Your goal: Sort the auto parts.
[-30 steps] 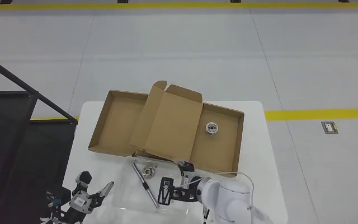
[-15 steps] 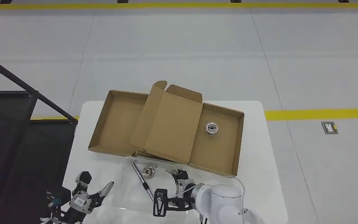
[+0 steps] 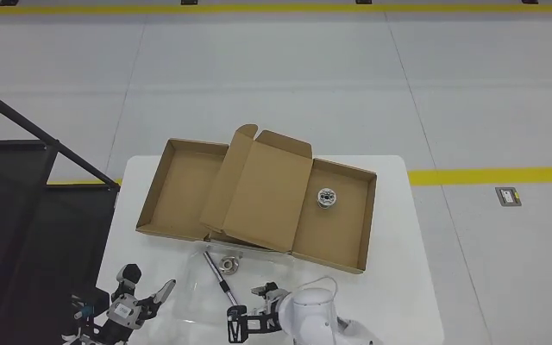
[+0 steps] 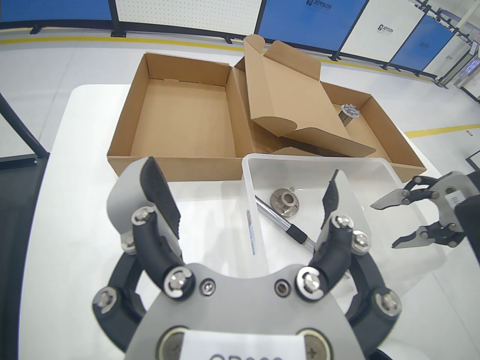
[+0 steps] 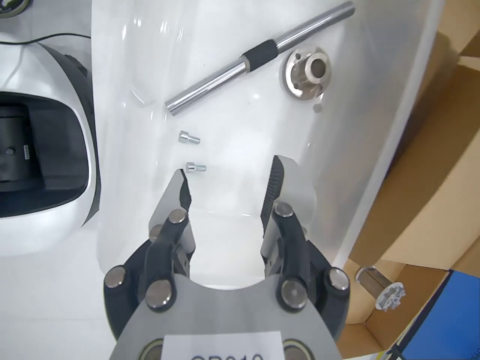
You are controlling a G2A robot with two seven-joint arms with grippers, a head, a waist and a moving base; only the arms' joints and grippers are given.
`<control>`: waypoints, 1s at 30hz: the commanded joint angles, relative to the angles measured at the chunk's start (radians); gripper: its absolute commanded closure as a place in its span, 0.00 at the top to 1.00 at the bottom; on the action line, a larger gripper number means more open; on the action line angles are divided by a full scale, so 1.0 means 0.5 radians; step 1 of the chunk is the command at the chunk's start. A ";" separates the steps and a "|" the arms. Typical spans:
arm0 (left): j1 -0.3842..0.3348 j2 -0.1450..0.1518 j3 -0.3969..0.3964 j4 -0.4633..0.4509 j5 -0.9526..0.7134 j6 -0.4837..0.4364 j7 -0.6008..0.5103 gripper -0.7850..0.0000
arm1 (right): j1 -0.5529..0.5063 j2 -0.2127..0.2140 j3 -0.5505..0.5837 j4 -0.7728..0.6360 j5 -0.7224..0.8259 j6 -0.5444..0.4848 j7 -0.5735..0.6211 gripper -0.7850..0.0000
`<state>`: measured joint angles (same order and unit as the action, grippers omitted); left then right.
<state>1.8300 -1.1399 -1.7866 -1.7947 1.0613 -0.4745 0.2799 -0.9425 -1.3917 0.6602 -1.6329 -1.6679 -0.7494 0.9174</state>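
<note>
A clear plastic bin point(image 3: 191, 304) at the table's front holds a steel rod point(image 5: 258, 57) with a black band, a round metal flange point(image 5: 307, 72) and two small screws point(image 5: 188, 137) point(image 5: 195, 168). The rod point(image 3: 222, 283) and flange point(image 3: 228, 262) lie near the bin's far left corner. My right gripper point(image 5: 229, 180) hangs open over the bin, just short of the nearer screw, with nothing between its fingers. My left gripper point(image 4: 245, 185) stands open at the table's front left corner, outside the bin wall point(image 4: 247, 174). A toothed metal part point(image 3: 325, 197) lies in the cardboard box's right compartment.
The open cardboard box point(image 3: 172, 194) spans the table's middle, right behind the bin, and its loose lid point(image 3: 259, 190) leans across the centre. A black frame point(image 3: 34, 138) stands to the table's left. The table's right side point(image 3: 405, 285) is bare.
My right gripper has moved left and toward the table's front edge, over the bin. The left arm has kept still.
</note>
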 commanded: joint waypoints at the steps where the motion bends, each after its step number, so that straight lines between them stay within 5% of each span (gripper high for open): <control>1: 0.000 0.000 0.000 0.000 0.000 0.000 0.000 1.00 | 0.053 -0.025 -0.031 0.096 0.081 -0.020 0.050 0.46; 26: 0.000 0.000 0.000 0.000 0.000 0.000 0.000 1.00 | 0.380 -0.256 -0.309 0.724 0.402 0.004 0.288 0.34; 29: 0.000 0.000 0.000 0.000 0.000 0.000 0.000 1.00 | 0.401 -0.275 -0.325 0.765 0.421 0.005 0.299 0.01; 30: 0.000 0.000 0.000 0.000 0.000 0.000 0.000 1.00 | 0.406 -0.280 -0.328 0.776 0.425 0.007 0.301 0.00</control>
<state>1.8300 -1.1399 -1.7866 -1.7947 1.0613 -0.4745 0.2799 -0.7424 -1.5289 0.4979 -1.2515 -1.4580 -0.7470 1.0672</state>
